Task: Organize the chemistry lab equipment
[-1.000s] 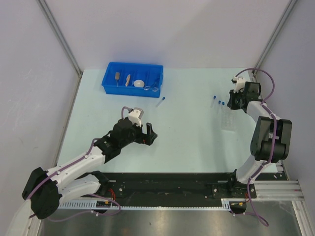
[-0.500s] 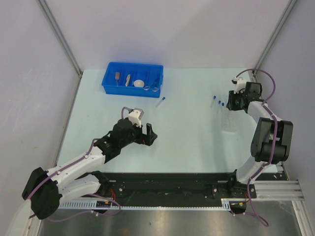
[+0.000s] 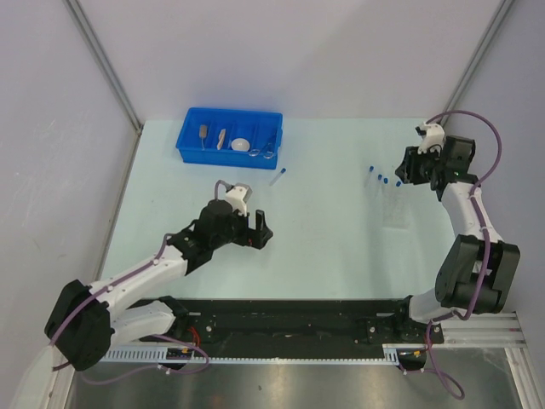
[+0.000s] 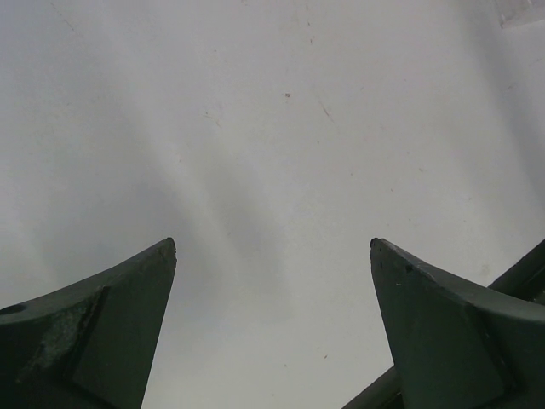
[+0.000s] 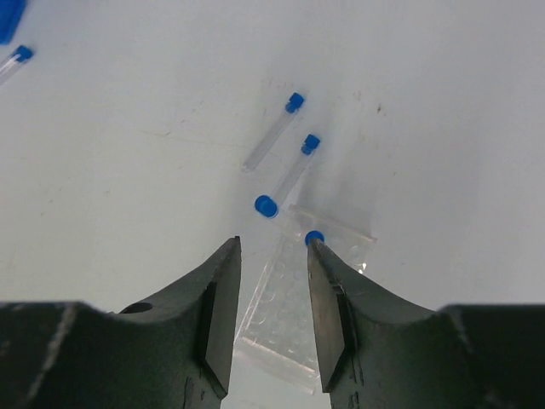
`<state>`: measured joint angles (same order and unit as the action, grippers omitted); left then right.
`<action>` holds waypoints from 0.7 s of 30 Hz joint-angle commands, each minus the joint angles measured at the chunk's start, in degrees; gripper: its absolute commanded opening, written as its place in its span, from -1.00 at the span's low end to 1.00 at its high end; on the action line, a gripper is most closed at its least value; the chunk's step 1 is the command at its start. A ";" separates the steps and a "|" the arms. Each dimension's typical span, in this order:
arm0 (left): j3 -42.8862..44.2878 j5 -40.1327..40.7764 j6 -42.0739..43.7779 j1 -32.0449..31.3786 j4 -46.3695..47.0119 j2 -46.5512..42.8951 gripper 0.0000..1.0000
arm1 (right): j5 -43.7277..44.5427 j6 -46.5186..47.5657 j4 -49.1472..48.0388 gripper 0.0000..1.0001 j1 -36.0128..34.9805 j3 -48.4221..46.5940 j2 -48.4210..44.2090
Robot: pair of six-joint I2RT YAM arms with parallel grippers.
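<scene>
Clear tubes with blue caps (image 5: 277, 130) (image 5: 295, 164) lie just beyond a clear plastic tube rack (image 5: 294, 307). Two more blue caps (image 5: 266, 205) (image 5: 315, 238) show at the rack's far end; I cannot tell whether those tubes stand in it. My right gripper (image 5: 272, 243) is open a little and empty above the rack, and it also shows in the top view (image 3: 404, 173). Another tube (image 3: 278, 176) lies alone near the blue bin (image 3: 189, 143). The bin holds wooden-handled tools (image 3: 204, 132), a white dish (image 3: 241, 145) and wire tongs (image 3: 266, 146). My left gripper (image 4: 272, 244) is open and empty over bare table.
The rack and its tubes (image 3: 383, 180) sit near the table's right edge, by a metal frame post (image 3: 464, 85). The bin stands at the back left. A black rail (image 3: 298, 319) runs along the near edge.
My right arm has swung its elbow out to the right and its wrist has drawn back slightly from the tubes. My left gripper has shifted very little.
</scene>
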<state>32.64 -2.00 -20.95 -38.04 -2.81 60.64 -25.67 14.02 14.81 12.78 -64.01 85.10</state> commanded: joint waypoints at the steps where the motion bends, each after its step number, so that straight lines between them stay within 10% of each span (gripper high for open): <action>1: 6.90 -2.57 2.84 2.35 -1.93 3.95 1.00 | -10.17 2.32 6.00 -0.11 1.37 -1.38 -4.76; 21: 58.13 -1.35 13.74 6.67 -34.18 50.43 0.97 | -38.05 12.78 21.48 0.31 2.17 1.87 -10.75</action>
<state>80.88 -7.09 -11.62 -31.68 -26.46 103.85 -57.56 23.05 33.04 14.74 -63.37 75.42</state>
